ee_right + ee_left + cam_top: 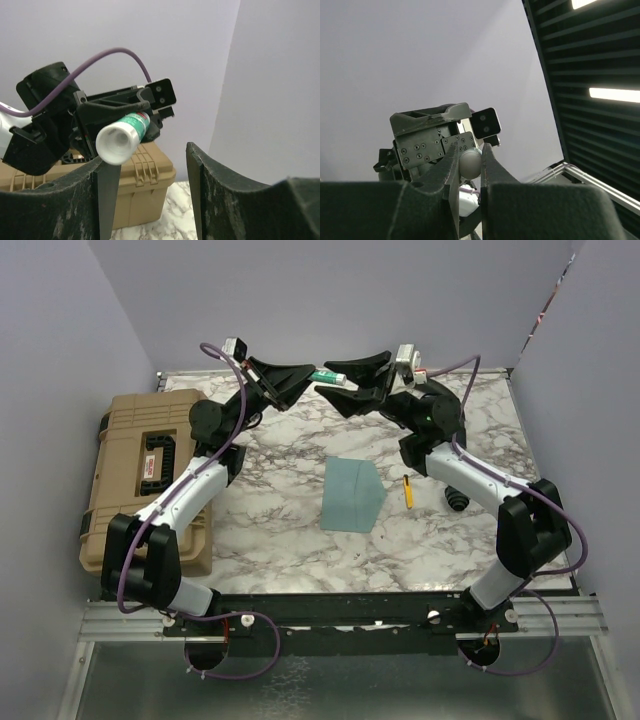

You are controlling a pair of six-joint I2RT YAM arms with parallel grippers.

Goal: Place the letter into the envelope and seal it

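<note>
The teal envelope (352,495) lies flat on the marble table, middle right. The letter is out of view. Both arms are raised at the back, their grippers tip to tip. My left gripper (310,376) (470,147) is shut on a green and white glue stick (328,376) (470,164) (122,137), held level in the air. My right gripper (338,381) (147,160) is open, jaws wide apart. The stick's white open end sits just above its left finger (102,190), with nothing pinched between the fingers.
A tan hard case (140,475) (135,185) stands along the table's left side. A small yellow stick-like object (407,491) and a black object (456,500) lie right of the envelope. Grey walls close in the back and sides.
</note>
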